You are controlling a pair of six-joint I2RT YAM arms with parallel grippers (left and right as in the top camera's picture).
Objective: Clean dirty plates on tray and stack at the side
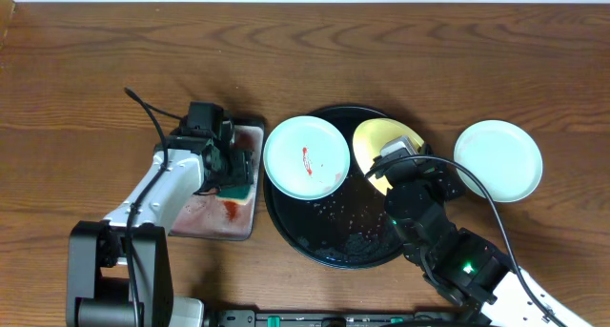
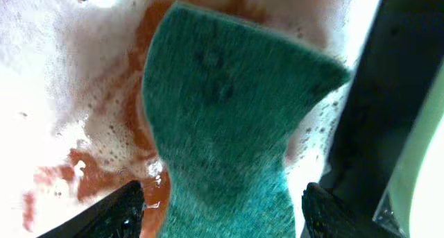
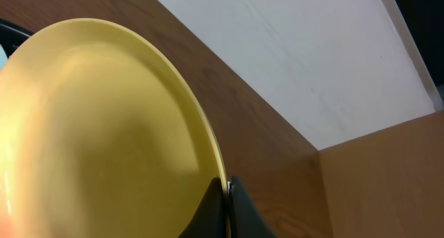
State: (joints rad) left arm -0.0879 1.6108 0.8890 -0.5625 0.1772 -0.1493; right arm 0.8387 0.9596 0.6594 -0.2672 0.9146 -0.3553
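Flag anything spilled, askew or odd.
Reddish foamy water pools in the small rectangular tray. The smeared mint plate overhangs the black tray's left rim. The right hand holds the yellow plate tilted.

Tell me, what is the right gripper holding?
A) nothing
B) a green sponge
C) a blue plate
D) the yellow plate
D: in the right wrist view the right gripper is clamped on the rim of the yellow plate.
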